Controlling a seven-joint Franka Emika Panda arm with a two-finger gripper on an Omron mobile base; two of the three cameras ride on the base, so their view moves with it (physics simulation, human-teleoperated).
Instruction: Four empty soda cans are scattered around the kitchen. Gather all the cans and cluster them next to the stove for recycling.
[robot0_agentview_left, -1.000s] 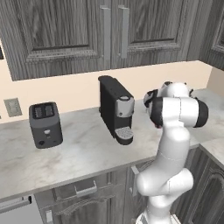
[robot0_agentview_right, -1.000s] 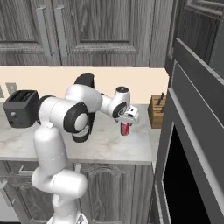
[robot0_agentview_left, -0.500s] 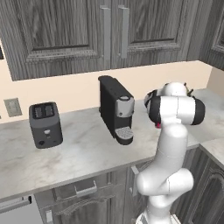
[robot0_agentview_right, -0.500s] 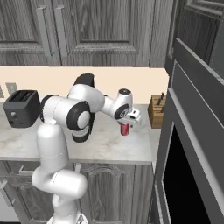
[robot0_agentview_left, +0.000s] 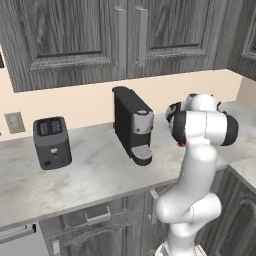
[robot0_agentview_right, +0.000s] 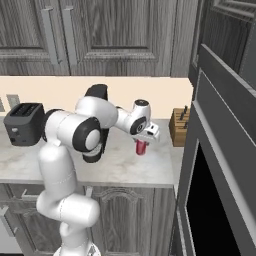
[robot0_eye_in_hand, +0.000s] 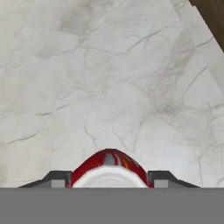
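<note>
A red soda can (robot0_agentview_right: 142, 148) with a silver top stands upright on the grey marble counter (robot0_agentview_right: 125, 167), near its right end. My gripper (robot0_agentview_right: 145, 138) reaches down over it from above and is shut on it. In the hand view the soda can (robot0_eye_in_hand: 108, 167) sits between my two dark fingertips (robot0_eye_in_hand: 57, 178), which press its sides. From the left base camera only a sliver of the red soda can (robot0_agentview_left: 181, 144) shows behind my arm. The stove is out of view.
A black coffee machine (robot0_agentview_left: 132, 125) stands mid-counter and a dark toaster (robot0_agentview_left: 52, 141) sits to its left. A wooden knife block (robot0_agentview_right: 178, 127) stands right of the can, with a tall dark oven cabinet (robot0_agentview_right: 222, 150) nearer the camera. Upper cabinets hang above the counter.
The jaws have closed from wide open onto the soda can. The arm and the can have hardly moved.
</note>
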